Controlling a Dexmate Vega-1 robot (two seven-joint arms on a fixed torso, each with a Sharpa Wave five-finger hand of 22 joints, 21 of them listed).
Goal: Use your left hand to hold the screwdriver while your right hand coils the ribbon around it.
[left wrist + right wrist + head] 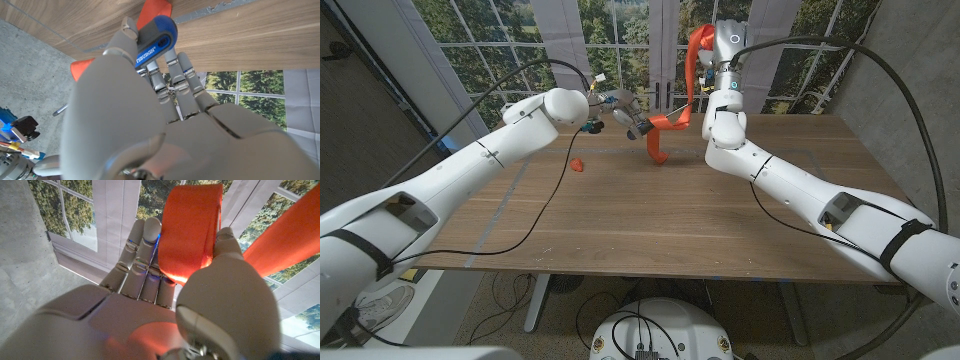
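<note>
Screwdriver (156, 41): gripped by left robot hand (625, 113), upper centre.
Ribbon (672, 120): pinched by right robot hand (712, 60); keep taut, wrap evenly.

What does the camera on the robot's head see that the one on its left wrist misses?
Head view alone: the right hand raised, gripping the orange ribbon, and a small orange scrap on the wooden table. Left wrist view alone: the screwdriver's blue handle with printed lettering, close up between the fingers. Both: the left hand holding the screwdriver, ribbon and table.

Lab-like room; wooden table (650, 215); cables (530, 225)
</note>
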